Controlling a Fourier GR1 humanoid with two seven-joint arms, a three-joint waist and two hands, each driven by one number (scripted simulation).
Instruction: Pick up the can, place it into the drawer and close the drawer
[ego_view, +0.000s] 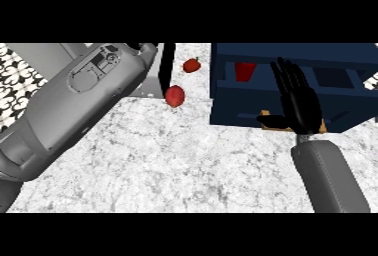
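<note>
While the counter (170, 160) fills most of the view, the work sits at its far right corner. A grey left forearm (81, 100) lies across the left side. The left hand (136, 46) is nearly cut off at the top, so I cannot tell its state. It is well apart from the job. The navy drawer (236, 107) stands open at the upper right, its inside showing from above. The right hand (297, 97) is spread flat over its near wall, fingers straight and pointing away, thumb out to the left near the lower edge, holding nothing. The red can (245, 70) appears upright inside the drawer, just left of those fingers, so the placing looks done and the closing push is the step in hand. To do it well, the palm should settle against the drawer's front face, not over its open top, and press straight along the slide. A push from the middle of the front should keep the drawer from skewing and the can from tipping. Two red fruits (175, 96) lie on the counter left of the drawer, clear of its path.
</note>
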